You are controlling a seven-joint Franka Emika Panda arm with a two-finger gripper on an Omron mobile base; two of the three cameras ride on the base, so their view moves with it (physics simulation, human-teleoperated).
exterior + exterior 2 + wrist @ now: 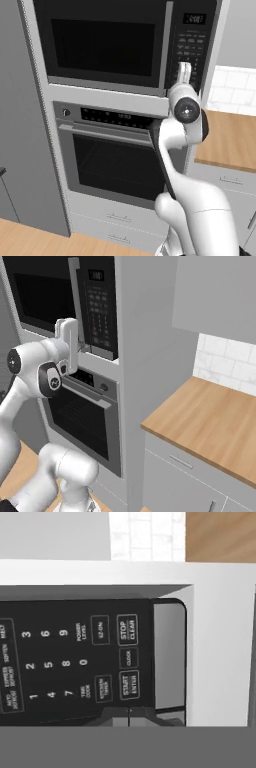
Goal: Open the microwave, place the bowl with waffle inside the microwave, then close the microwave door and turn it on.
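The black microwave (107, 42) sits built into the wall cabinet, and the microwave door (100, 47) is closed, its grey bar handle (75, 293) upright beside the keypad (100, 311). My gripper (129, 715) is shut with nothing between its fingers. It sits right at the lower end of the keypad (75, 662), just left of the START/ENTER button (129, 685). From the base, the white hand (184, 71) is raised in front of the panel's lower part. The bowl and the waffle are out of view.
A steel-trimmed oven (112, 155) with a horizontal handle sits under the microwave, with drawers (117, 217) below it. To the right runs a wooden counter (210, 421) with white tiles (225, 363) behind it. A grey cabinet wall (22, 125) stands to the left.
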